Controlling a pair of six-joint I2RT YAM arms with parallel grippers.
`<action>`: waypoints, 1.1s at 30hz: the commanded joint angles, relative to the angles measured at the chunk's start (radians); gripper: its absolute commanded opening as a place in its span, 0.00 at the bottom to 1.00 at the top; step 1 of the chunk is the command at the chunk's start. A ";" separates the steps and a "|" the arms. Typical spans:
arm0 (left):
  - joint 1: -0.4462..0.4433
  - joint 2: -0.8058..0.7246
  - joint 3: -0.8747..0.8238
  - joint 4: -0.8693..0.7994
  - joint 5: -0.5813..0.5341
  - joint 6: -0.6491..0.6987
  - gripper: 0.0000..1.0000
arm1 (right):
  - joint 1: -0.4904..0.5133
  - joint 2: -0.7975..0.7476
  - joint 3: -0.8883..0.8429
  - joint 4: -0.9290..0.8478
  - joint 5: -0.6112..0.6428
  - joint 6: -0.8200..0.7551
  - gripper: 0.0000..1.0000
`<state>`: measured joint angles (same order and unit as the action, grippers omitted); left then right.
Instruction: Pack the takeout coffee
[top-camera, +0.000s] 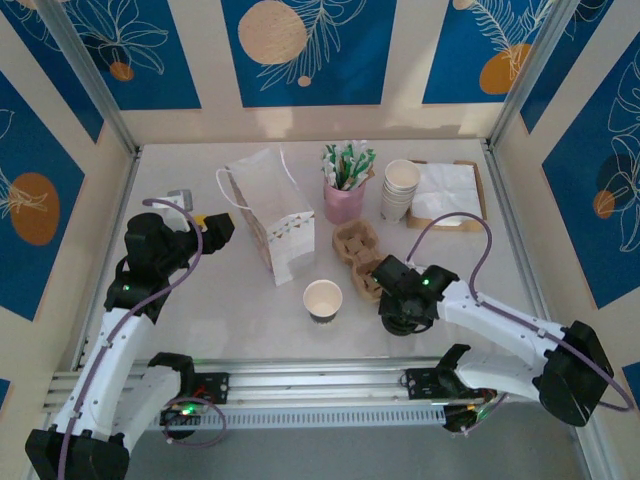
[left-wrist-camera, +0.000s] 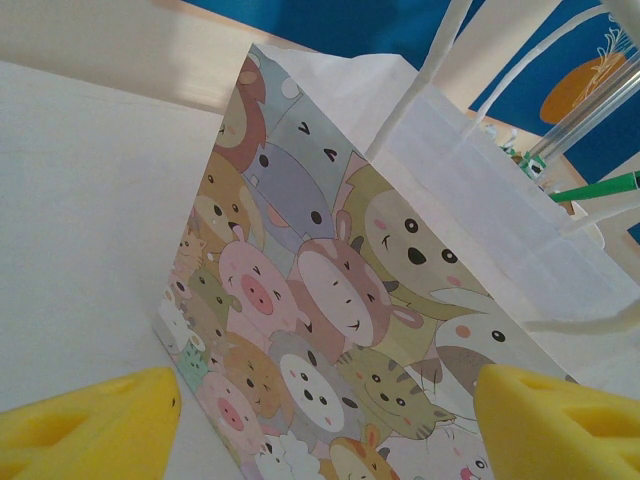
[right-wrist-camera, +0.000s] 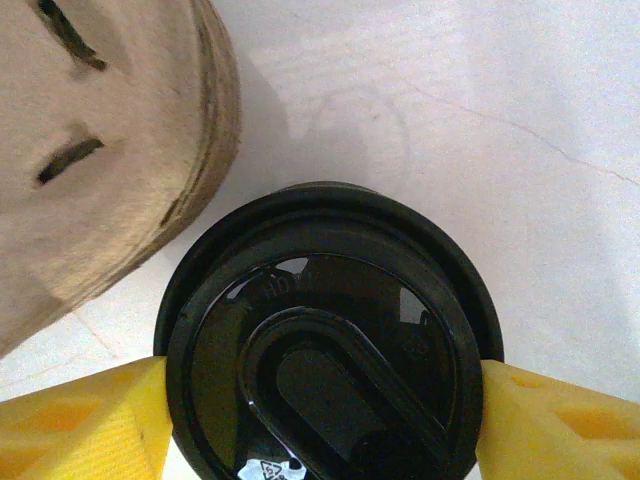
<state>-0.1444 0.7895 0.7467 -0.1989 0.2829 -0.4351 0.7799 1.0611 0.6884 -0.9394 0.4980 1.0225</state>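
White table: straws fill pink cup; paper cup stands open.

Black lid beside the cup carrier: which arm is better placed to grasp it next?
Right: the right gripper straddles the black lid, a finger on each side. The left gripper is open, facing the paper bag instead.
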 joint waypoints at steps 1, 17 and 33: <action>-0.003 -0.004 -0.007 0.000 0.001 0.009 0.77 | 0.005 -0.052 0.025 -0.025 0.025 0.026 0.73; -0.003 -0.003 -0.007 0.002 0.001 0.007 0.77 | -0.005 -0.203 0.091 -0.084 -0.006 -0.085 0.72; -0.003 -0.007 -0.007 -0.001 -0.005 0.012 0.77 | 0.328 0.097 0.424 -0.057 0.052 -0.192 0.70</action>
<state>-0.1444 0.7895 0.7467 -0.1989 0.2829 -0.4351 1.0603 1.1049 1.0504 -1.0061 0.5228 0.8707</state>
